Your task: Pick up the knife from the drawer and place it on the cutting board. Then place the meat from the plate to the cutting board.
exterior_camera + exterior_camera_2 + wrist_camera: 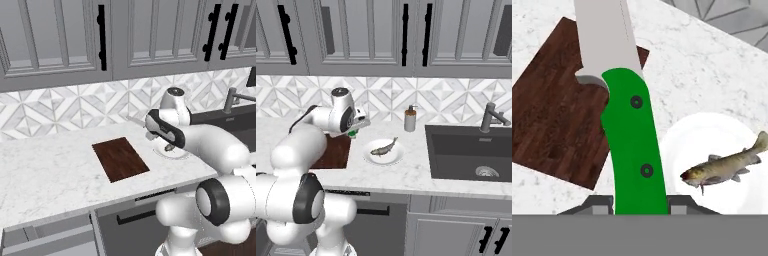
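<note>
Rendered home kitchen: grey panel cabinets (381,35) w/ black bar handles (404,34) across top of frame, geometric tile backsplash (60,107) mid-frame, white marble bench (50,170). Dark sink (466,150) & faucet (491,116) at right of right base view, soap bottle (410,119) at centre. Cutting board (120,159), plate (384,151) w/ fish (383,147) on bench.

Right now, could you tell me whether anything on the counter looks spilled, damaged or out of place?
Nothing stands out: the dark reddish-brown wooden cutting board lies flat, the fish rests on the white round plate, and the green-handled knife is in the gripper.
</note>
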